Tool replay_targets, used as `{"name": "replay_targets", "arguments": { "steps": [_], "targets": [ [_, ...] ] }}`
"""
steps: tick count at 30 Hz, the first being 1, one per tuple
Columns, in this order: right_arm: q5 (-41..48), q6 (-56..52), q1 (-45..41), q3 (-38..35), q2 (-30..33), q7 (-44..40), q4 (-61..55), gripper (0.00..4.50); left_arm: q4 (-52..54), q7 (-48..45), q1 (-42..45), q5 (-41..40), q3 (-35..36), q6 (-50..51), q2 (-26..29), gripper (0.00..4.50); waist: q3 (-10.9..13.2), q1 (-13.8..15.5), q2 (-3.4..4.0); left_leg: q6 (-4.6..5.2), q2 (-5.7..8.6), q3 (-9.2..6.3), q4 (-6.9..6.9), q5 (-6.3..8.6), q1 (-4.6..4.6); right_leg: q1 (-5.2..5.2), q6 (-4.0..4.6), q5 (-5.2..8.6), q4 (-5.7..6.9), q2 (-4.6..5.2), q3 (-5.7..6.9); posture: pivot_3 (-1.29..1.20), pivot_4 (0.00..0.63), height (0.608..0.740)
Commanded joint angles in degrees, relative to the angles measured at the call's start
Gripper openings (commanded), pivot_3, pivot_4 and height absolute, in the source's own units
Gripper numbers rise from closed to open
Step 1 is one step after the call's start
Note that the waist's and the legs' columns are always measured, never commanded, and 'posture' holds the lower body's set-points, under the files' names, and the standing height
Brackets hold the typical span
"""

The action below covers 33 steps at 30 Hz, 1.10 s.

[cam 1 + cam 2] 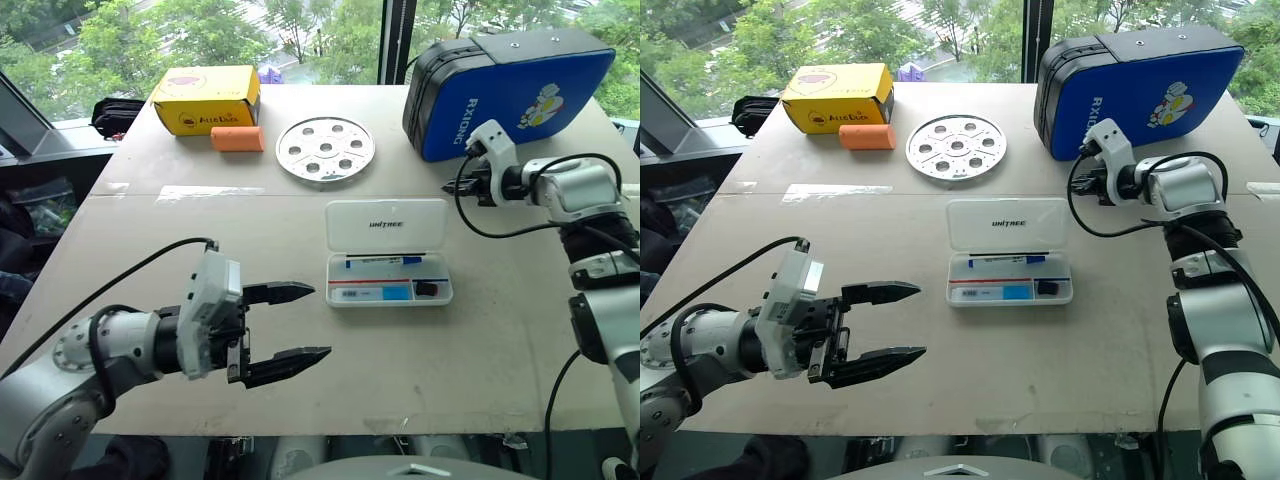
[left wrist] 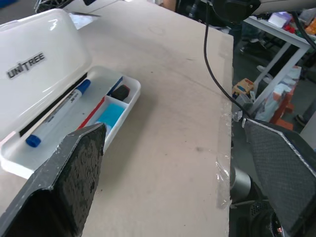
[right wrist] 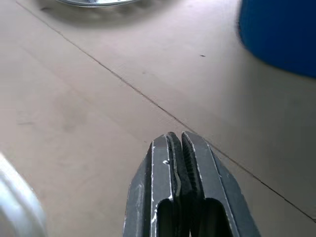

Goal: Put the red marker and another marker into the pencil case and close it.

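The pencil case (image 1: 388, 252) lies open mid-desk, lid (image 1: 386, 226) tipped back toward the window, its long axis running left to right. Inside lie the red marker (image 1: 368, 283), a white blue-capped marker (image 1: 384, 262), a light blue block (image 1: 396, 293) and a small black piece (image 1: 426, 289). The right pincer (image 1: 466, 181), clamped shut and empty, hovers behind the lid's right end, nearer than the wide-open left pincer (image 1: 287, 326), so closing probably falls to the right arm.

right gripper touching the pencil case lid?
Apart. The left eye view shows bare table between the shut right gripper and the open lid of the pencil case.
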<state>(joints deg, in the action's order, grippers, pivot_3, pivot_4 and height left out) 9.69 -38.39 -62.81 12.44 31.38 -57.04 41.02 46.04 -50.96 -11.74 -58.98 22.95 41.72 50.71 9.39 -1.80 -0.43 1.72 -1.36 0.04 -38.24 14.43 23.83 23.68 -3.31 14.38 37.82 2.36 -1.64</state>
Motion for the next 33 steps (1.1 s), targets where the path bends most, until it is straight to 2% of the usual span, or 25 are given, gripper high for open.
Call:
{"name": "replay_targets", "arguments": {
  "steps": [1, 4, 8, 12, 16, 18, 19, 21, 23, 25, 26, 27, 29, 32, 33],
  "targets": [
    [0.17, 2.58, -2.75, 2.7, -0.74, -11.89, -1.14, 0.06, 1.38, 2.35, -2.56, -3.19, 5.11, -1.03, -1.38, 4.5, 0.01, 0.0, 0.01, 0.0, 0.0, 0.0, -0.01, 0.0, 0.0, 0.0, 0.0, 0.0, 0.02, 0.04, 0.02, 0.0, 0.15, 0.74],
    [2.02, 0.48, 0.87, 5.26, 1.68, -20.7, -11.99, 0.06, 0.51, 1.84, -4.28, -4.79, 8.04, -1.09, -1.29, 4.5, 0.01, 0.52, 0.02, 0.0, 0.04, -0.09, -0.01, 0.0, 0.01, -0.01, 0.0, 0.0, 0.04, 0.19, 0.17, 0.0, 0.15, 0.74],
    [5.05, -5.32, 8.42, 5.51, 6.74, -24.28, -29.2, 0.06, 0.29, 2.28, -4.51, -7.02, 9.71, -1.19, -1.24, 4.5, 0.02, 1.19, 0.03, 0.0, 0.09, -0.1, -0.02, 0.0, 0.0, -0.03, -0.01, 0.0, 0.04, 0.29, 0.22, 0.0, 0.15, 0.74],
    [2.27, -3.09, 19.89, 8.67, 9.71, -20.27, -42.67, 0.06, -0.44, 2.11, -3.68, -7.29, 9.29, -1.41, -0.98, 4.5, -0.01, 1.43, -0.02, -0.01, 0.13, -0.2, -0.04, 0.01, 0.0, -0.12, -0.02, 0.01, -0.01, 0.36, 0.36, 0.0, 0.15, 0.74],
    [-8.8, 8.34, 29.48, 16.19, 8.82, -11.31, -41.02, 0.06, -2.05, 1.22, -1.45, -5.98, 6.47, -1.54, -0.44, 4.5, -0.32, 0.71, -0.03, -0.01, 0.14, -0.08, -0.06, 0.0, -0.15, -0.15, -0.01, 0.01, 0.12, 0.31, 0.25, 0.0, 0.15, 0.74],
    [-9.91, 14.04, 33.6, 14.61, 8.64, -8.24, -40.04, 0.06, -2.31, 0.34, -0.78, -4.89, 4.94, -1.55, 0.18, 4.5, -0.57, 0.63, -0.4, 0.0, 0.13, 0.01, 0.06, 0.01, -0.82, -0.72, 0.23, 0.16, 0.03, 0.13, 0.17, 0.0, 0.15, 0.74],
    [-8.97, 15.24, 34.87, 12.74, 8.28, -7.21, -40.57, 0.06, -2.39, -0.02, -0.74, -4.56, 4.67, -1.59, 0.36, 4.5, -0.81, 0.7, -0.67, 0.0, 0.13, 0.01, 0.17, 0.02, -1.23, -1.09, 0.31, 0.22, -0.03, 0.12, 0.19, 0.0, 0.15, 0.74],
    [1.53, 12.75, 38.21, 2.51, 6.52, -6.9, -47.5, 0.06, -2.21, -0.16, -1.04, -2.8, 3.99, -1.94, 0.6, 4.5, -0.92, 0.91, -0.86, -0.01, 0.03, 0.0, 0.38, 0.03, -1.78, -1.51, 0.56, 0.39, -0.1, 0.14, 0.2, 0.0, 0.15, 0.74],
    [15.06, 14.57, 44.29, -10.41, 4.36, -8.2, -55.56, 0.06, -2.05, 1.21, -1.89, -1.39, 3.22, -1.49, 0.47, 4.5, -0.91, 1.47, -1.0, -0.02, 0.01, -0.03, 0.53, 0.03, -1.97, -1.76, 0.6, 0.42, -0.18, 0.19, 0.23, 0.0, 0.15, 0.74],
    [19.14, 14.88, 50.86, -17.34, 5.75, -8.15, -60.92, 0.06, -1.89, 1.22, -3.09, 0.33, 3.13, -1.88, 0.42, 4.5, -0.5, 1.84, -0.47, -0.02, 0.1, -0.09, 0.53, 0.03, -1.82, -1.75, 0.55, 0.44, -0.24, 0.36, 0.27, 0.0, 0.15, 0.74],
    [18.35, 15.42, 54.22, -19.01, 7.42, -7.97, -62.37, 0.06, -1.86, 1.17, -3.64, 0.54, 3.42, -1.98, 0.24, 4.5, -0.45, 1.96, -0.37, -0.02, 0.16, -0.08, 0.55, 0.03, -1.72, -1.64, 0.53, 0.45, -0.24, 0.44, 0.25, 0.0, 0.15, 0.74],
    [17.52, 17.38, 58.7, -21.26, 8.99, -8.63, -63.53, 0.56, -1.82, 0.91, -4.66, 1.02, 3.92, -2.23, -0.05, 4.5, -0.44, 2.08, -0.36, -0.02, 0.19, -0.06, 0.55, 0.03, -1.58, -1.5, 0.5, 0.45, -0.24, 0.46, 0.24, 0.0, 0.15, 0.74],
    [17.17, 19.99, 67.11, -27.2, 11.05, -9.25, -64.79, 1.24, -2.35, -0.52, -7.91, 3.49, 5.01, -3.52, -0.75, 4.5, -0.48, 2.5, -0.44, -0.02, 0.19, -0.1, 0.56, 0.03, -1.32, -1.27, 0.5, 0.45, -0.26, 0.46, 0.3, 0.0, 0.15, 0.74],
    [17.25, 23.02, 77.98, -37.33, 12.26, -9.69, -65.21, 2.83, -4.64, -3.9, -14.24, 8.41, 6.9, -6.78, -1.98, 4.5, -0.45, 2.46, -0.38, -0.02, 0.16, -0.12, 0.58, 0.02, -1.08, -1.02, 0.49, 0.46, -0.26, 0.41, 0.33, 0.0, 0.15, 0.74],
    [17.46, 23.91, 81.14, -40.78, 12.31, -10.07, -65.25, 3.22, -5.44, -4.93, -16.19, 9.88, 7.4, -7.86, -2.45, 4.5, -0.44, 2.41, -0.31, -0.02, 0.16, -0.07, 0.59, 0.02, -1.09, -1.0, 0.5, 0.47, -0.24, 0.39, 0.28, 0.0, 0.15, 0.74]
  ]
}}
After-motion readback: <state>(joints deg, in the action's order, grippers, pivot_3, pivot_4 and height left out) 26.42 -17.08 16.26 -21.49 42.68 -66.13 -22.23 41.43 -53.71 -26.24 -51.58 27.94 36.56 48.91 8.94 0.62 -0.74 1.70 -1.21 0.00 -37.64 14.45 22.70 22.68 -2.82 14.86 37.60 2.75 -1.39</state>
